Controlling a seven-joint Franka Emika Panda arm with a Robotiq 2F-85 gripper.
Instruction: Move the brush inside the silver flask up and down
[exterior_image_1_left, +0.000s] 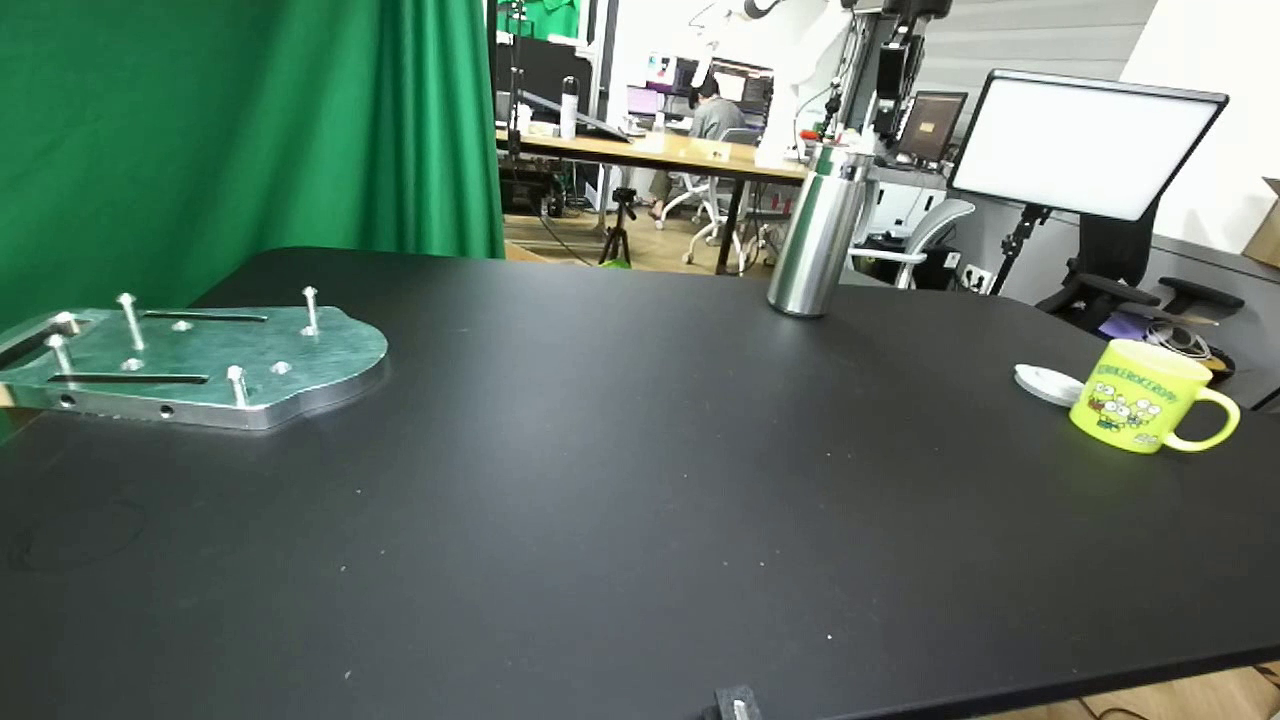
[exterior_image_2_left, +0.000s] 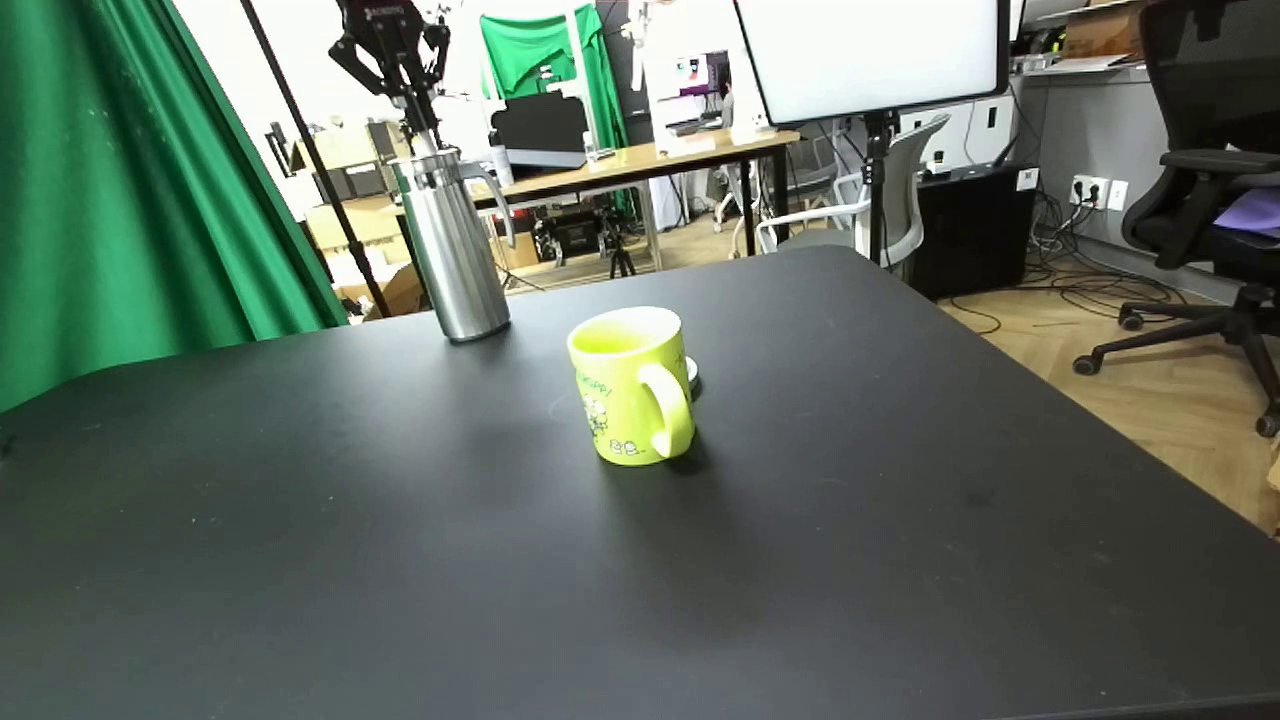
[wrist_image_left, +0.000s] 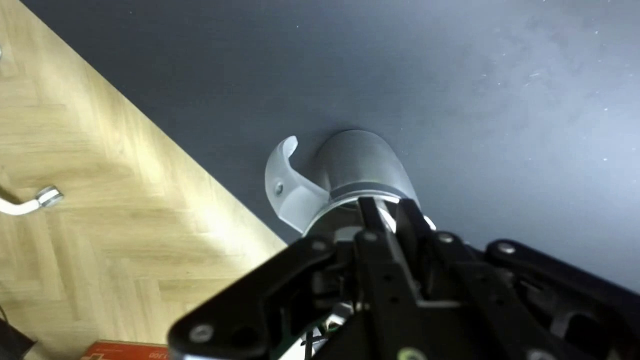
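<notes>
The silver flask (exterior_image_1_left: 818, 240) stands upright near the table's far edge and also shows in an exterior view (exterior_image_2_left: 455, 260). In the wrist view the flask (wrist_image_left: 362, 160) has its open mouth under my fingers and its handle on the left. My gripper (exterior_image_2_left: 415, 118) is right above the mouth, pointing down. In the wrist view its fingertips (wrist_image_left: 389, 202) are close together, with the pale brush handle (wrist_image_left: 388, 218) between them. The brush (exterior_image_2_left: 427, 142) goes down into the flask's mouth; its lower part is hidden inside.
A yellow-green mug (exterior_image_1_left: 1140, 395) and a small white lid (exterior_image_1_left: 1047, 383) stand on the black table. A metal plate with upright bolts (exterior_image_1_left: 220, 355) lies at the curtain side. The table's edge runs close to the flask's handle in the wrist view. A light panel (exterior_image_1_left: 1090, 145) stands behind.
</notes>
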